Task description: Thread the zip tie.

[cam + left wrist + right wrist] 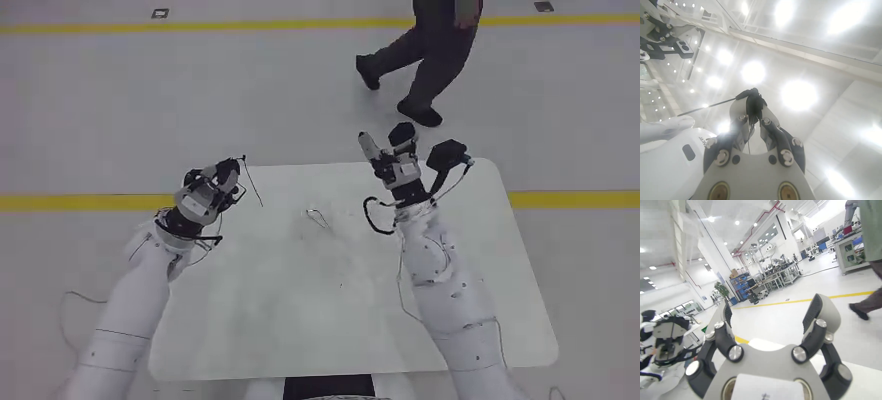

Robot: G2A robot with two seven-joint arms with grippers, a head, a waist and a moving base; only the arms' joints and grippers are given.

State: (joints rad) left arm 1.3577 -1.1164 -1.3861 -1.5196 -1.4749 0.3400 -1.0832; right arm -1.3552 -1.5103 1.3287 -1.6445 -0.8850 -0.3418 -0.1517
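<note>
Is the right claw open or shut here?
Open: the right claw has its fingers wide apart, with nothing held between them.

The stretch of the zip tie [706, 107] pinched by the left gripper [753, 100] is hidden between its fingertips. Glare from the ceiling lamps makes the dark pads there a shapeless lump. A thin strand runs back from the fingertips toward the palm and vanishes behind the gripper's base plate. In the top view the tie is a hairline beside that gripper, too thin to tell head from tail. Between it and the right gripper [385, 138], a small pale loop [318, 217] on the table [300, 320] is too small to identify.
</note>
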